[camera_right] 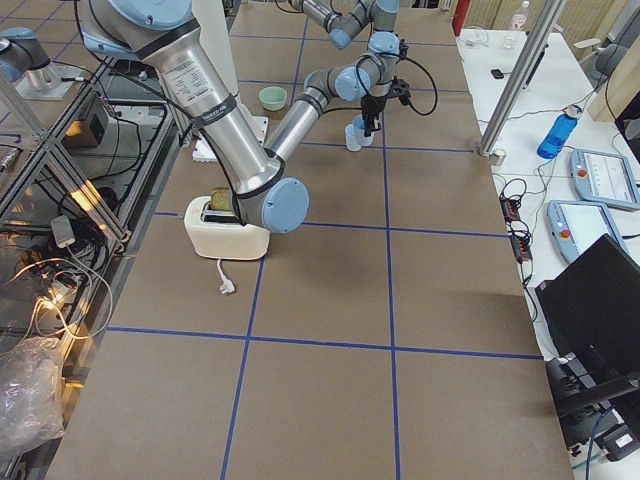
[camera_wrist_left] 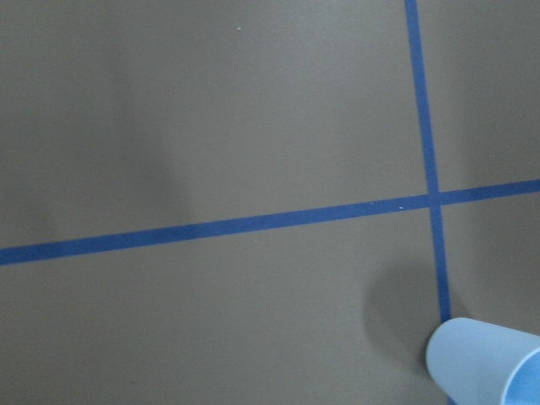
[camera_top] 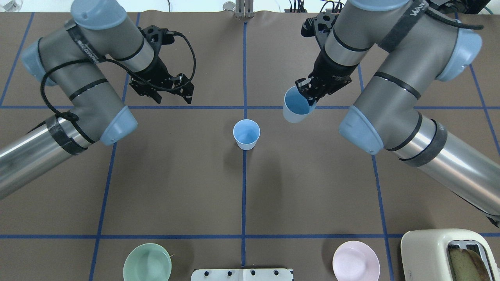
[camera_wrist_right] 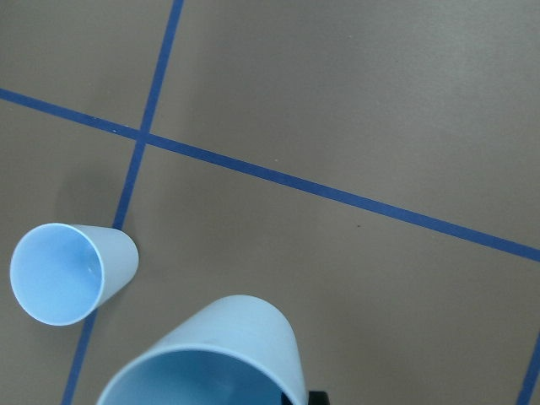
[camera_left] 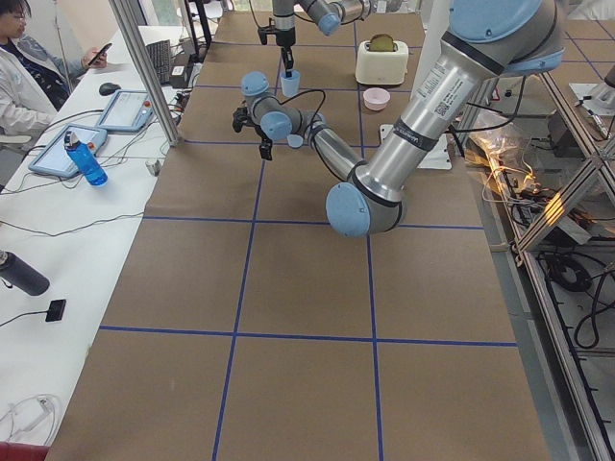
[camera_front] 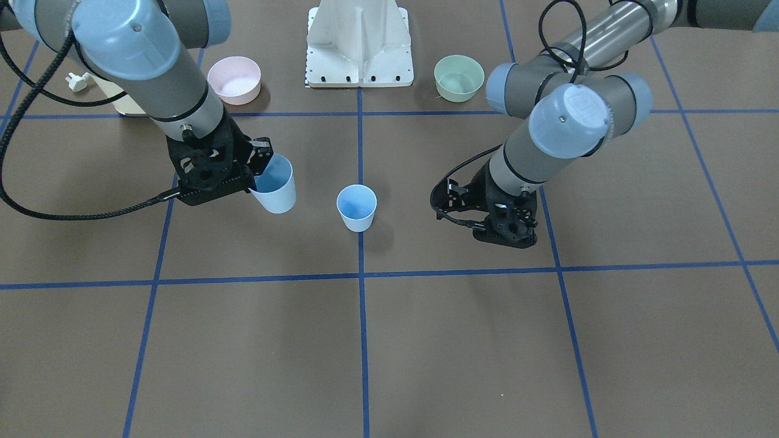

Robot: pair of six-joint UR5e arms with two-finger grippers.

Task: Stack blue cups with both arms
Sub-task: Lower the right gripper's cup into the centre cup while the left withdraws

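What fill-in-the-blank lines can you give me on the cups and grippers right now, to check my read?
The right gripper grips the lifted cup by its ___.
The other cup stands ___, apart from both grippers.
The left gripper holds ___.
The bowl nearest the toaster is coloured ___.
Missing words: rim; upright; nothing; pink.

Blue tape lines (camera_top: 243, 195) cross the brown table (camera_top: 175, 187). A white desk (camera_left: 58, 259) runs along one side, a metal post (camera_left: 146, 67) standing at its edge.
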